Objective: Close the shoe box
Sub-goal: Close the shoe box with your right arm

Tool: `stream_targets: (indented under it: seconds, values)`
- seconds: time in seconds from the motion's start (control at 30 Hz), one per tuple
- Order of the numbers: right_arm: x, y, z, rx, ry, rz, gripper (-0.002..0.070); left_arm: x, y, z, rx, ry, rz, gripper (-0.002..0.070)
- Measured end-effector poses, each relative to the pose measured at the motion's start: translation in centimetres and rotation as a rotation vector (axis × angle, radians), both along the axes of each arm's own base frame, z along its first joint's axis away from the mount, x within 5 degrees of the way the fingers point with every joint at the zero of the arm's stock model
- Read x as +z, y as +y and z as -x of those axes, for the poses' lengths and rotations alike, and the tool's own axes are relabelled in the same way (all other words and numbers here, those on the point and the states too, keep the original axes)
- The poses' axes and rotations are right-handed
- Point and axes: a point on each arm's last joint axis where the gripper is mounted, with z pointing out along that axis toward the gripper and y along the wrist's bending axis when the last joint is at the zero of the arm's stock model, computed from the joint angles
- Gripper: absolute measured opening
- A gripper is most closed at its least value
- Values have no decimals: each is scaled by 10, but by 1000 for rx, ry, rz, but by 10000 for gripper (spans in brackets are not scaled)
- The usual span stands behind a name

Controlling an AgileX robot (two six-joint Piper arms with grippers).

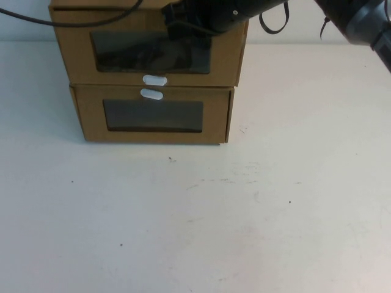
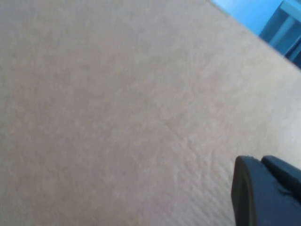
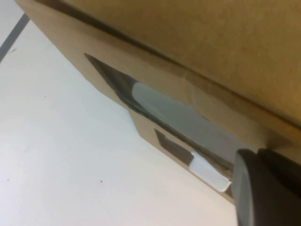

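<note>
Two brown cardboard boxes are stacked at the table's far side. The upper one is the shoe box [image 1: 226, 58], with a dark window [image 1: 151, 52] and a white pull tab [image 1: 154, 79] below it. My right gripper [image 1: 180, 24] hangs at the box's top front edge, over the window's upper right. In the right wrist view one dark finger [image 3: 263, 188] sits close to the box front [image 3: 155, 70], near the white tab [image 3: 207, 172]. My left gripper shows only in the left wrist view, as one finger [image 2: 263, 195] close over the bare table.
The lower matching box [image 1: 91, 116] has its white tab [image 1: 151, 93] above its window. The white table [image 1: 195, 220] stretches in front of the boxes. A black cable [image 1: 36, 20] crosses the top left corner.
</note>
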Motion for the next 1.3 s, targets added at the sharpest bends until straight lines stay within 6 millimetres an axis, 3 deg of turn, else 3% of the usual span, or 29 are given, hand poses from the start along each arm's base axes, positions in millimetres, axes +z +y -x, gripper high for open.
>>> stream_targets:
  seconds: [0.13, 1.3]
  values:
    - [5, -1, 1, 6, -9, -5, -12, 8, 0, 2, 5, -18, 10, -5]
    - [0, 3, -8, -36, 6, -72, -12, 2, 5, 0, 55, 3, -58, -5]
